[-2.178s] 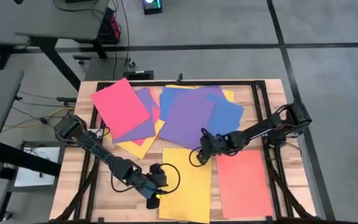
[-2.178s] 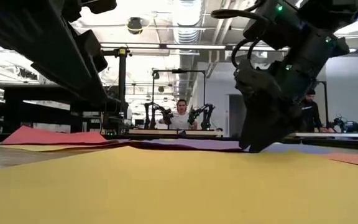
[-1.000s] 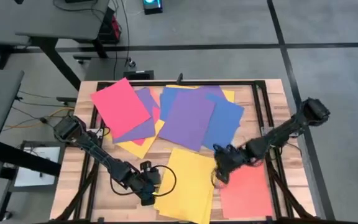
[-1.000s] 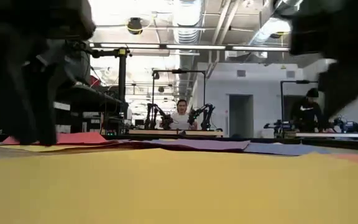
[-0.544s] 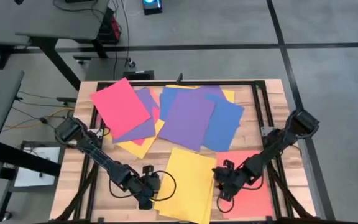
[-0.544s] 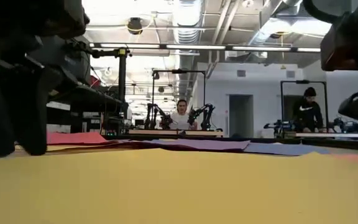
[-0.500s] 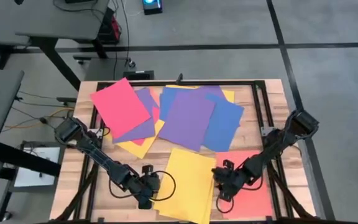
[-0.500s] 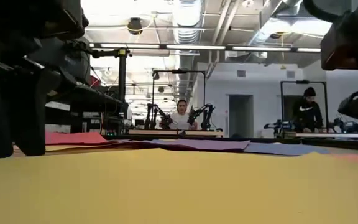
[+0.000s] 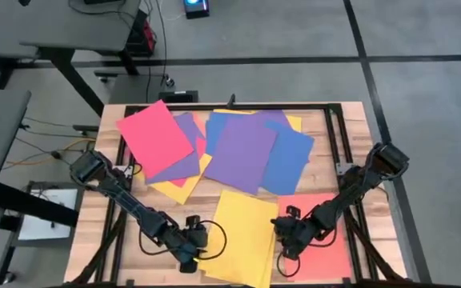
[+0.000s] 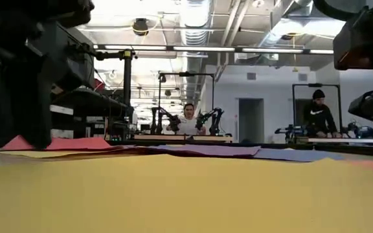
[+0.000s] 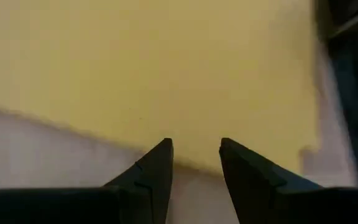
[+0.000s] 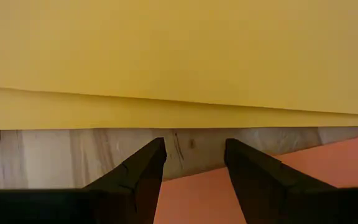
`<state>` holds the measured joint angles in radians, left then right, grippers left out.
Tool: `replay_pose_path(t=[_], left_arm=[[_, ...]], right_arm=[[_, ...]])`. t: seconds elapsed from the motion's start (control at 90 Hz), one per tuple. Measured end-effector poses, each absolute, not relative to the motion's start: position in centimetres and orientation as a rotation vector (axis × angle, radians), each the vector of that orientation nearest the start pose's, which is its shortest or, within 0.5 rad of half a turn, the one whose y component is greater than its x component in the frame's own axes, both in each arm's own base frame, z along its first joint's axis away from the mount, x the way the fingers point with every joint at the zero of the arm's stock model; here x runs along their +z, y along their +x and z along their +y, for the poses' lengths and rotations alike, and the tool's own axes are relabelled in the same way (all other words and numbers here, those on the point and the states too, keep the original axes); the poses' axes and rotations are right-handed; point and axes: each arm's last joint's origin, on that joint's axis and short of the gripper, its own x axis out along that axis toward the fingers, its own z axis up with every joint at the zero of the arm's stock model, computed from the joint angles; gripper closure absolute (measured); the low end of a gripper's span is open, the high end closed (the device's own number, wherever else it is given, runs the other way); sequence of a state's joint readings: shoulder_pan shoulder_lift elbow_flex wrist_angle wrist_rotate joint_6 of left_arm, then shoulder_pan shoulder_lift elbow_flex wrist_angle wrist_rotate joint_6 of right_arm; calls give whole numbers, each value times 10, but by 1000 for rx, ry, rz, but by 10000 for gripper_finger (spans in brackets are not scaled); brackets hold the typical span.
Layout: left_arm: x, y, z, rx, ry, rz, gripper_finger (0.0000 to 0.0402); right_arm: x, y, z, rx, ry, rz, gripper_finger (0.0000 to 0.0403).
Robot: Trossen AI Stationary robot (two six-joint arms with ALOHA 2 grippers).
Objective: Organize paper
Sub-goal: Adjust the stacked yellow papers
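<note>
Two yellow sheets (image 9: pixel 242 234), one on the other and slightly offset, lie flat at the table's near middle. An orange-red sheet (image 9: pixel 326 240) lies to their right. A spread pile of red (image 9: pixel 154 136), purple (image 9: pixel 242 152) and blue (image 9: pixel 290 156) paper covers the far half. My left gripper (image 9: pixel 192 254) is open, low at the yellow sheets' left edge (image 11: pixel 104 140). My right gripper (image 9: pixel 282 244) is open, low over bare wood (image 12: pixel 55 155) between the yellow sheets' right edge (image 12: pixel 179 118) and the orange-red sheet (image 12: pixel 328 162). My left gripper's open fingertips (image 11: pixel 165 149) stand right at the yellow sheet's left edge, coming level from the table's left. Whether they touch the paper I cannot tell.
A dark metal frame (image 9: pixel 334 112) runs around the wooden table top. Bare wood shows at the near left (image 9: pixel 94 256) and along the far right (image 9: pixel 350 136). In the low view people (image 10: pixel 188 120) sit at benches across the room.
My right gripper has gone toward the table's near edge and now sits low beside the yellow sheets' right edge. My left gripper has shifted slightly toward the near edge along their left side.
</note>
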<state>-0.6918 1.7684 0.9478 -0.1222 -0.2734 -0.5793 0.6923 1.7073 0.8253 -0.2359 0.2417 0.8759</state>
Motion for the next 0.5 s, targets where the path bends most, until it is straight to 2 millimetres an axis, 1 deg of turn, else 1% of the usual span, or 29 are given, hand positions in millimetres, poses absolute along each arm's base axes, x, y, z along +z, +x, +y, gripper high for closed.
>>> replay_pose_path(t=[0.144,0.244,0.356,0.5], left_arm=[[151,265,-208,-106,12,936,283],[139,267,-209,-115,65,954,283],[128,273,-214,-133,70,917,283],[127,279,-217,-128,54,895,283]], right_arm=[[128,236,186,-48,264,1065,236],[128,236,187,-40,250,1064,236],[128,237,186,-43,252,1063,236],[128,238,185,-40,249,1058,236]])
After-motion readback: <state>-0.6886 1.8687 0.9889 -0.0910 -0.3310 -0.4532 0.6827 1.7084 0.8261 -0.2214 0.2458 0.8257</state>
